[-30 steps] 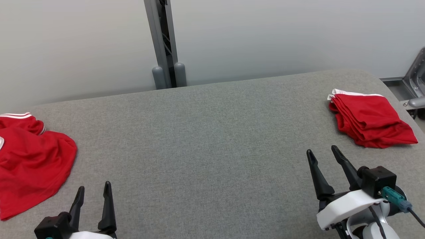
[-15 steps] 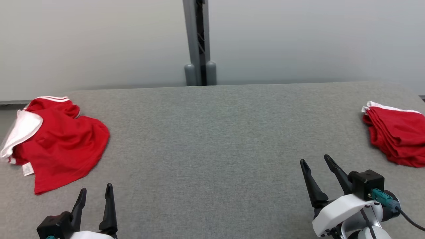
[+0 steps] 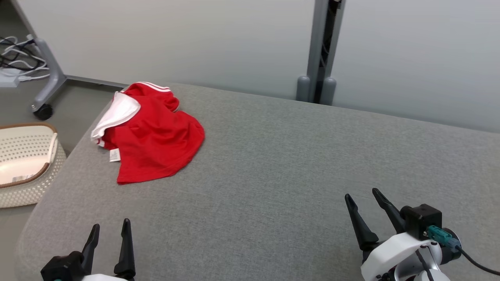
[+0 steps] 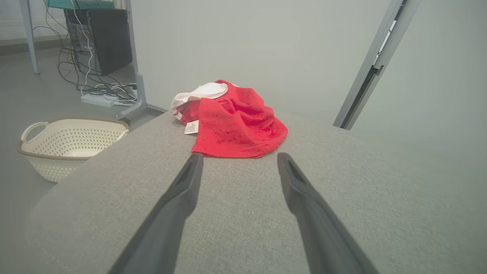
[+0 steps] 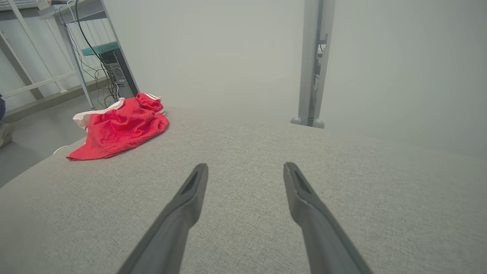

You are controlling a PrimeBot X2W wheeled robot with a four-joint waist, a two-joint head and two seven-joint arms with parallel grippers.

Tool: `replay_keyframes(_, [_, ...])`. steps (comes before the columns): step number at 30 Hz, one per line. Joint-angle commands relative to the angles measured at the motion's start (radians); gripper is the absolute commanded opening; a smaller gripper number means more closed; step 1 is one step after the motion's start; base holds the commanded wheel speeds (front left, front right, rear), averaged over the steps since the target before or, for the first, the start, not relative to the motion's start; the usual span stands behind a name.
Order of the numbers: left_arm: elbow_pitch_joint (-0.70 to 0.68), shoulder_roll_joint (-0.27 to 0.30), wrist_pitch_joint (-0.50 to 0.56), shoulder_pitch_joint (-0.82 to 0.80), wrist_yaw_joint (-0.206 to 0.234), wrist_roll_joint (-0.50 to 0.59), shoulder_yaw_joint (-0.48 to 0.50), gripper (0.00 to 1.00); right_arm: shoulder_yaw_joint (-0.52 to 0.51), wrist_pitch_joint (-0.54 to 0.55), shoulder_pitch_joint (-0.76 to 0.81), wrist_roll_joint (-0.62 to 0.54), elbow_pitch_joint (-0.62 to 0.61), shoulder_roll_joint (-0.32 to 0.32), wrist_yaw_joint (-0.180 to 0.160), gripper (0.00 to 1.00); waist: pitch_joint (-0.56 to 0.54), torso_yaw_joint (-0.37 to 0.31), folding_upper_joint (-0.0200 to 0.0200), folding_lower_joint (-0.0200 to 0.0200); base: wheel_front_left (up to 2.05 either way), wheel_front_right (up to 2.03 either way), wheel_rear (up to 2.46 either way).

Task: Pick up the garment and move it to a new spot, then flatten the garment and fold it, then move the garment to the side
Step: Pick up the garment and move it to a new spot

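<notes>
A crumpled red garment (image 3: 156, 136) with white trim and a small white label lies near the far left corner of the grey padded table (image 3: 293, 164). It lies straight ahead in the left wrist view (image 4: 236, 121) and far to the left in the right wrist view (image 5: 118, 127). My left gripper (image 3: 110, 230) hovers open at the near left edge, well short of the garment, with nothing between its fingers. Over the near right part of the table my right gripper (image 3: 361, 198) is open and empty too.
A cream perforated laundry basket (image 3: 23, 164) stands on the floor left of the table, also in the left wrist view (image 4: 68, 146). A grey post (image 3: 320, 50) rises behind the table against the pale wall. Cables and a wheeled stand leg (image 3: 43, 86) lie on the floor at far left.
The head camera has swung left: the crumpled garment has shifted toward the picture's middle, the folded red pile at right has left the picture, and the basket has come in. Both grippers stay open.
</notes>
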Motion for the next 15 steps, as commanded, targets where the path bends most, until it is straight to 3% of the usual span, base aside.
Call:
replay_keyframes(1, [-0.005,0.009,-0.001,0.007,0.004,0.0,0.004,1.0,0.002,-0.006,-0.001,0.008,0.002,-0.005,0.0,1.0,-0.003,0.053,0.0,0.0,0.0,0.0,0.0])
replay_keyframes(7, [-0.018,0.013,0.002,0.013,0.012,-0.001,0.007,1.0,0.009,-0.013,-0.008,0.014,0.01,-0.005,0.0,1.0,-0.002,0.091,0.0,0.0,0.0,0.0,0.0])
replay_keyframes(15, [-0.032,0.015,0.0,0.005,0.02,-0.009,0.016,1.0,0.013,-0.011,-0.021,0.008,0.004,-0.006,0.0,1.0,0.017,0.088,0.0,0.0,0.0,0.0,0.0])
